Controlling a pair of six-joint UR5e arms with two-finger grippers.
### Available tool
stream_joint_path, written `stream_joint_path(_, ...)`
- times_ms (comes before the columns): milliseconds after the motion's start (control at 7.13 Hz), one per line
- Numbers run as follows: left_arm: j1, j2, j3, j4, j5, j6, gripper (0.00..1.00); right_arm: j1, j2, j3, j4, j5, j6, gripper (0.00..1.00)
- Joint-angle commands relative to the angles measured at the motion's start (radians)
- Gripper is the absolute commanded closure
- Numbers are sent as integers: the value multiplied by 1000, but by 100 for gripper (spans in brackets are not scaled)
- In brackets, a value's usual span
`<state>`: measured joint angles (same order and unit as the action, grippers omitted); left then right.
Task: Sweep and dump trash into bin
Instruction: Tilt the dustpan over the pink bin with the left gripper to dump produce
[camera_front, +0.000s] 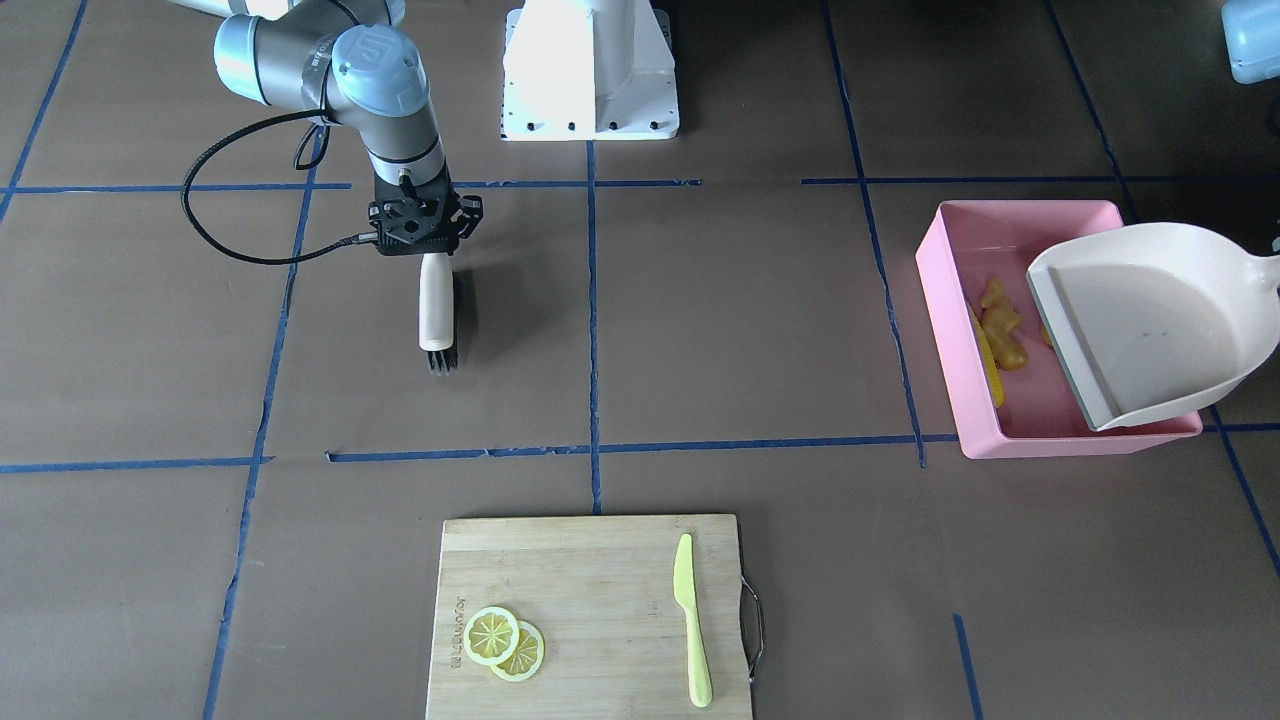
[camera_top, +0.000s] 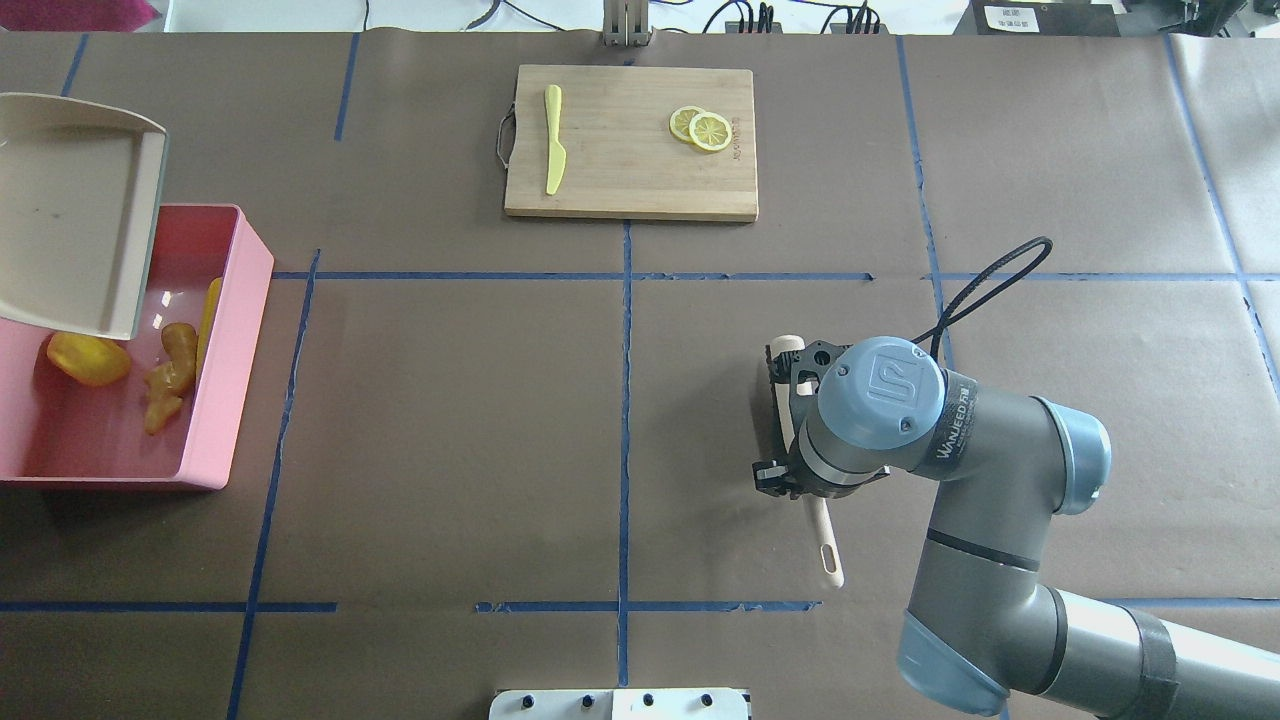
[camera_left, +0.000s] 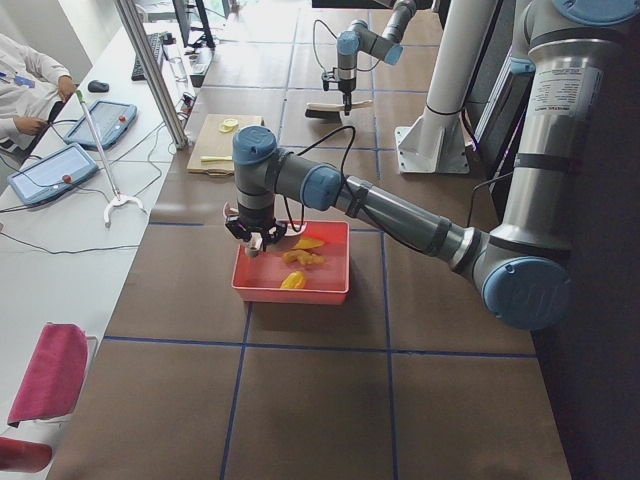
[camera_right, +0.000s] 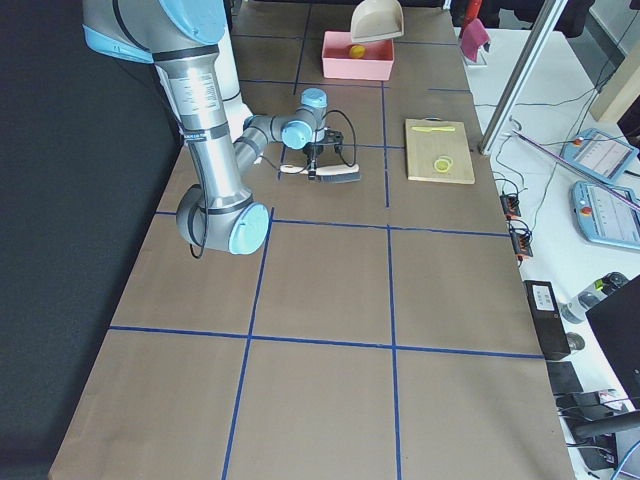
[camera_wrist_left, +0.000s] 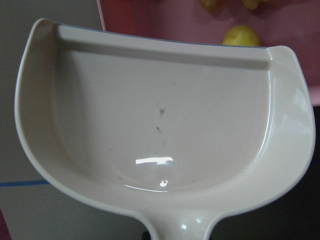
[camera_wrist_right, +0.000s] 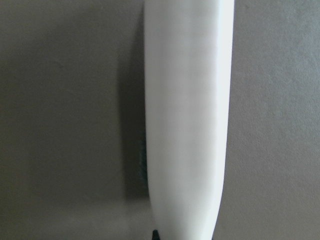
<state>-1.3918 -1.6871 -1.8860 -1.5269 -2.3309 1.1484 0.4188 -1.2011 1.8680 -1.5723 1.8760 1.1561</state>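
Brown papered table (camera_front: 750, 330): right pincer (camera_front: 432, 250) grips brush (camera_front: 436, 310); left pincer (camera_left: 255, 240) holds dustpan.

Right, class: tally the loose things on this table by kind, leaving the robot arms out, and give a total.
Toy foods: 3 (corn cob, yellow lump, ginger root)
Lemon slices: 2
Knife: 1
Cutting board: 1
Dustpan: 1
Brush: 1
Pink bin: 1
Total: 10

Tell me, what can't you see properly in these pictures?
- Left gripper: cut off by the edge in the front and overhead views, tiny in the left view. Its grip on the dustpan is still clear from the wrist view.
- Right gripper: overhead, its wrist covers the fingers over the brush.
- Yellow lump: from the front, the dustpan almost hides it.
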Motion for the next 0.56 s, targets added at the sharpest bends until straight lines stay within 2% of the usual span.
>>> stream_joint_path(0,99,-26,-85,-57,-39,-288,100,0,3,0,0,-1,1,100)
stream_joint_path(280,280,-55,-119,-110,-28,-432,100,0,3,0,0,-1,1,100)
stream_joint_path(421,324,-75,-120,-114,-31,-461,100,0,5,0,0,-1,2,100)
